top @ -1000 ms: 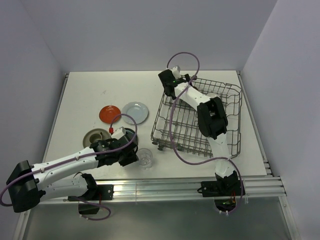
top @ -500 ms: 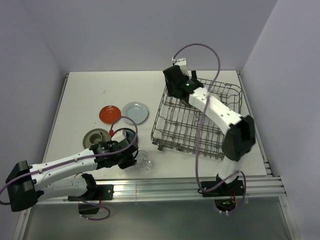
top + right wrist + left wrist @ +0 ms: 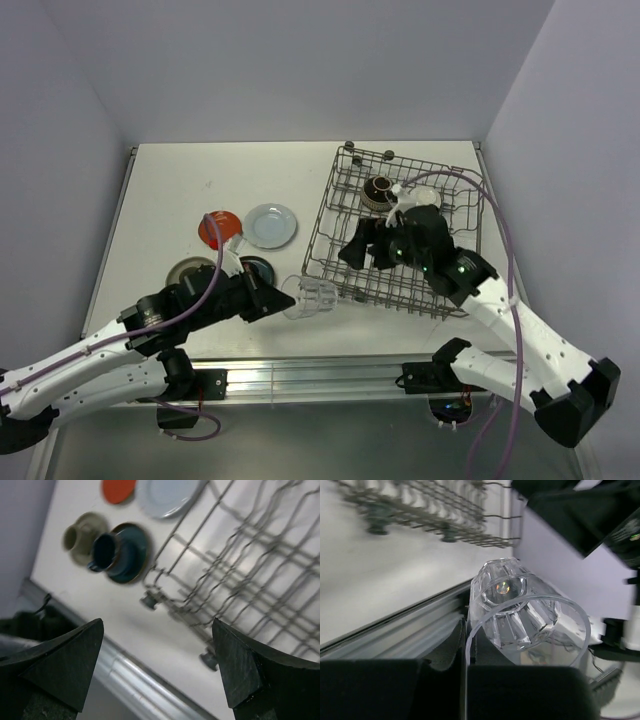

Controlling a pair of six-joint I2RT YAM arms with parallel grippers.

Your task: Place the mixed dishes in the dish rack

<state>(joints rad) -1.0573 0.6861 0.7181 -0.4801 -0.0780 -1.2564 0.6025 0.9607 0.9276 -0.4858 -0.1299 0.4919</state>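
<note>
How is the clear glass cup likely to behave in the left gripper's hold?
The clear glass cup looks smooth and hard, so it may slip in the left gripper. Round-walled and held on its side, it would probably roll if released so.

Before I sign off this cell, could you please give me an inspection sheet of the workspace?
Surface: white table, one small dark mark.
Job's things: dish rack holds a brown bowl. The red-orange plate, pale blue plate, grey-beige plate and dark teal plate lie left of it, with a dark blue mug on the teal plate.
Clutter: nothing seen.
End effectors: left end effector shut on the clear glass cup, held sideways; right end effector open, empty, over the rack.
Cables: purple cable crosses the red-orange plate.
Surroundings: pale walls; metal rail at the near edge.
</note>
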